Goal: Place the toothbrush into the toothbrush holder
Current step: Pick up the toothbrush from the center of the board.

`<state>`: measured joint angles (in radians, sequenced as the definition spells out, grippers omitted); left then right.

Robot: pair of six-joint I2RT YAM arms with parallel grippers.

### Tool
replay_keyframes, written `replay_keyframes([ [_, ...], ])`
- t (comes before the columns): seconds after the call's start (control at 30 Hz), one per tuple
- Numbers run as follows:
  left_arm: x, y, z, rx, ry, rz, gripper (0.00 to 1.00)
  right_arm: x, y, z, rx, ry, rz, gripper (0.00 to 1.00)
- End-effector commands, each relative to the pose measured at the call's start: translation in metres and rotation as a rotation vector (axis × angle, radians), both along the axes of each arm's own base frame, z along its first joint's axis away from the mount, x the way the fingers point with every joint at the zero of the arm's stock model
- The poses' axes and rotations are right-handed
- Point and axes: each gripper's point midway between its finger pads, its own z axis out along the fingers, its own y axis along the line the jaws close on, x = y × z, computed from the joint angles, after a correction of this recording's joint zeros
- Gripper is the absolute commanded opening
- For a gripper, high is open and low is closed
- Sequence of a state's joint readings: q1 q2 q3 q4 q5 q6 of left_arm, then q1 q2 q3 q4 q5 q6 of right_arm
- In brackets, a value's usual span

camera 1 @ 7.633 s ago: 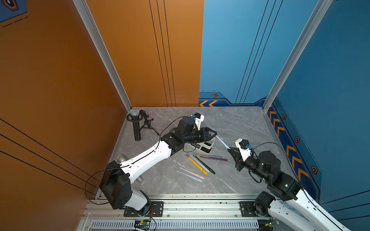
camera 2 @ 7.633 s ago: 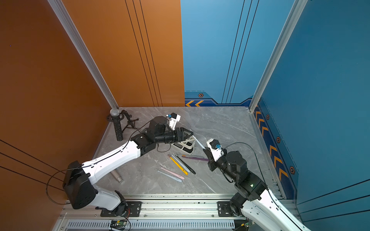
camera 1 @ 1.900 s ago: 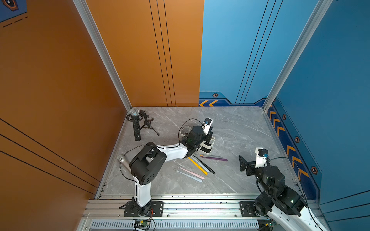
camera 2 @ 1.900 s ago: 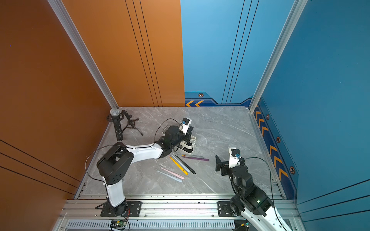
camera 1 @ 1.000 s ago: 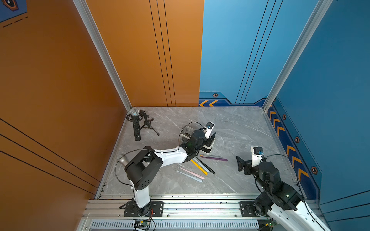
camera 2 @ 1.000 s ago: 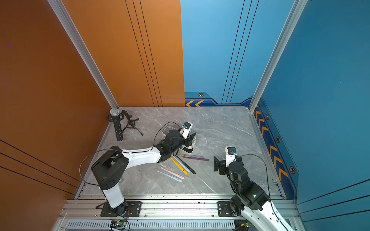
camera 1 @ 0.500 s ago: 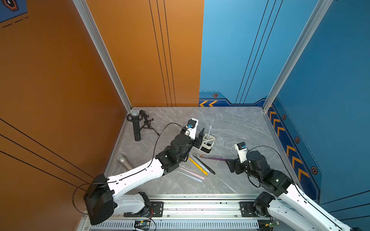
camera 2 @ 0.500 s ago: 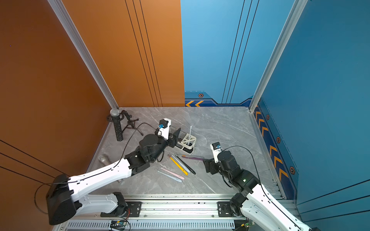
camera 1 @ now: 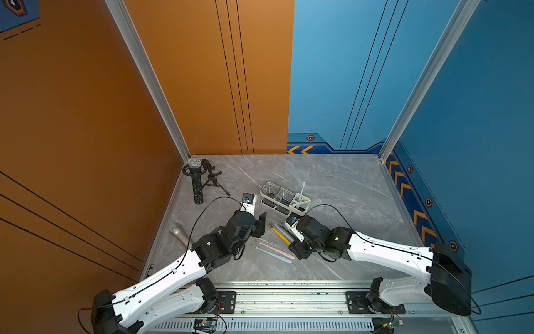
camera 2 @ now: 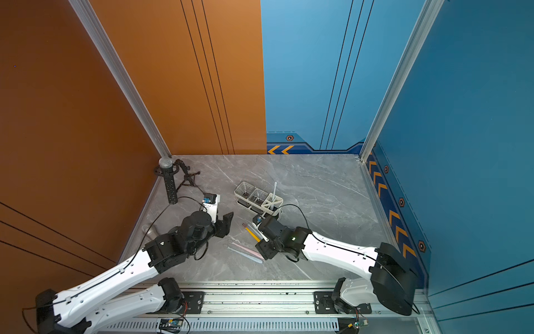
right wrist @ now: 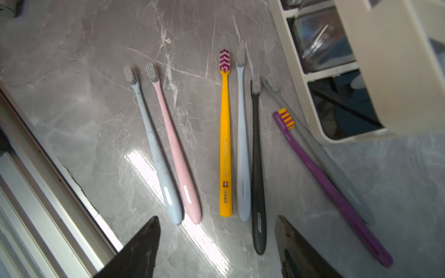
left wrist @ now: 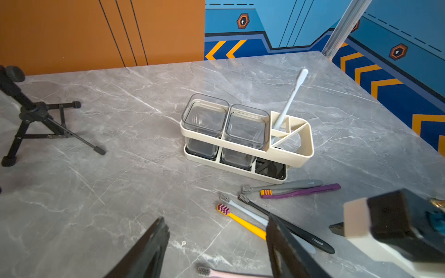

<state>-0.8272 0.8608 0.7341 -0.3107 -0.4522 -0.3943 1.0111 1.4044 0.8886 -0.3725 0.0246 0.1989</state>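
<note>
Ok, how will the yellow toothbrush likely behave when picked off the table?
The yellow toothbrush looks like a thin, straight plastic stick, so probably stiff and light. It lies flat on the glossy marble table, so it may skid rather than lift. The pale blue toothbrush close beside it could get nudged.

You've eight toothbrushes. Seven flat on table [right wrist: 84, 108]: pale blue [right wrist: 156, 149], pink [right wrist: 175, 144], yellow [right wrist: 225, 134], second pale blue [right wrist: 243, 144], black [right wrist: 257, 156], grey [right wrist: 342, 179], purple [right wrist: 325, 177]. One standing toothbrush [left wrist: 290, 101] in toothbrush holder [left wrist: 296, 157]. One holder, two clear cups [left wrist: 204, 115]. One tripod stand [left wrist: 36, 113].
</note>
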Motion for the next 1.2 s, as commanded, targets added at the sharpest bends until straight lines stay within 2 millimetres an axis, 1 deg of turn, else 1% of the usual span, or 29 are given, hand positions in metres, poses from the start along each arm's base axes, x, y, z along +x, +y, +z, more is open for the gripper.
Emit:
replay_keyframes([
  [0.0,0.001,0.022,0.000,-0.004,0.028,0.052,0.68,0.010,0.039,0.014,0.065,-0.009,0.050,0.74],
  [0.07,0.005,0.031,0.003,-0.014,0.037,0.079,0.68,0.014,0.057,0.007,0.082,0.017,0.050,0.71],
  [0.13,0.003,0.035,0.004,-0.024,0.065,0.074,0.68,0.013,0.074,-0.007,0.080,0.033,0.066,0.69],
  [0.2,-0.002,0.038,0.003,-0.031,0.079,0.067,0.67,0.011,0.087,-0.019,0.078,0.029,0.081,0.67],
  [0.27,-0.010,0.043,0.000,-0.052,0.073,0.067,0.67,0.008,0.093,-0.030,0.092,0.032,0.095,0.66],
  [0.3,-0.014,0.047,-0.002,-0.077,0.067,0.080,0.67,0.006,0.093,-0.037,0.093,0.030,0.098,0.66],
  [0.4,-0.024,0.056,-0.001,-0.142,0.041,0.103,0.67,0.012,0.086,-0.054,0.083,0.036,0.039,0.64],
  [0.53,-0.033,0.060,-0.001,-0.190,0.022,0.094,0.67,0.005,0.082,-0.060,0.054,0.037,0.054,0.62],
  [0.63,-0.033,0.062,-0.007,-0.170,0.027,0.100,0.67,0.006,0.077,-0.059,0.042,0.024,0.052,0.62],
  [0.8,-0.030,0.056,-0.014,-0.147,0.062,0.086,0.67,0.012,0.070,-0.053,0.033,0.017,0.034,0.61],
  [0.87,-0.028,0.055,-0.016,-0.130,0.068,0.088,0.67,0.015,0.065,-0.056,0.015,0.013,0.017,0.60],
  [1.03,-0.026,0.058,-0.012,-0.118,0.053,0.097,0.67,0.015,0.056,-0.071,-0.033,0.029,-0.012,0.55],
  [1.17,-0.026,0.058,-0.014,-0.122,0.058,0.104,0.67,0.018,0.052,-0.076,-0.059,0.022,-0.036,0.54],
])
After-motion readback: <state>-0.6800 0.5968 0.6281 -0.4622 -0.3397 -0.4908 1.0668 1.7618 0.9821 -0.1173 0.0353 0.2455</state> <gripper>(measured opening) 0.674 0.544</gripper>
